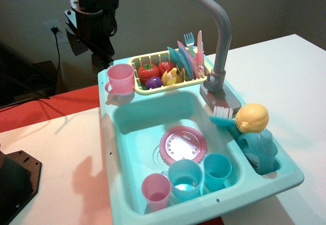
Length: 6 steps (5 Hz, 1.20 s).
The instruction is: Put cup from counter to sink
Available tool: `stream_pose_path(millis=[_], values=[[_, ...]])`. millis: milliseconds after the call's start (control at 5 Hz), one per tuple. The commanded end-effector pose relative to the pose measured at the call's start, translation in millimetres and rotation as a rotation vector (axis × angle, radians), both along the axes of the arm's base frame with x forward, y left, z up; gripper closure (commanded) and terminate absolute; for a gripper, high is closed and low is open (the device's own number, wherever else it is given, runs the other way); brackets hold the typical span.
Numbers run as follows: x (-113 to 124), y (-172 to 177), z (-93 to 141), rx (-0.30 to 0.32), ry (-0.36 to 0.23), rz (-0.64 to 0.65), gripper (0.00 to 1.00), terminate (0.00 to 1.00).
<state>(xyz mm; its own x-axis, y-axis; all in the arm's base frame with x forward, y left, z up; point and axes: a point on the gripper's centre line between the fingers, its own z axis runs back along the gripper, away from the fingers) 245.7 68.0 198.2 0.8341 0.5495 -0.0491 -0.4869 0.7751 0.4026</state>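
The light pink cup stands upright on the back-left corner of the turquoise counter ledge, its loop handle pointing left. The turquoise sink has a deep basin in front of the cup and a tall grey faucet at the back right. My dark gripper hangs just behind and above the cup, a little to its left, not touching it. Its fingers are dark against the background, so I cannot tell whether they are open.
A yellow dish rack with toy fruit and utensils sits right of the cup. The basin holds a pink plate, two turquoise cups, and a small pink tumbler. A soap bottle and a brush stand on the right. A black block is at the far left.
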Motion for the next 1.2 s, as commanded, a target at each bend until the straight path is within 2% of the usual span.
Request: stream_pose_path(millis=[0,200,600,800,1000], values=[[0,0,0,0.0,0.0,0.0,0.0,0.0],[23,-4,3,-0.012,-0.01,0.017,0.0,0.0],[51,-11,-4,-0.004,-0.035,0.045,0.0,0.0],[57,-13,-15,0.002,-0.025,0.063,0.0,0.0],[49,-14,-38,0.021,0.002,0.071,0.0,0.0]])
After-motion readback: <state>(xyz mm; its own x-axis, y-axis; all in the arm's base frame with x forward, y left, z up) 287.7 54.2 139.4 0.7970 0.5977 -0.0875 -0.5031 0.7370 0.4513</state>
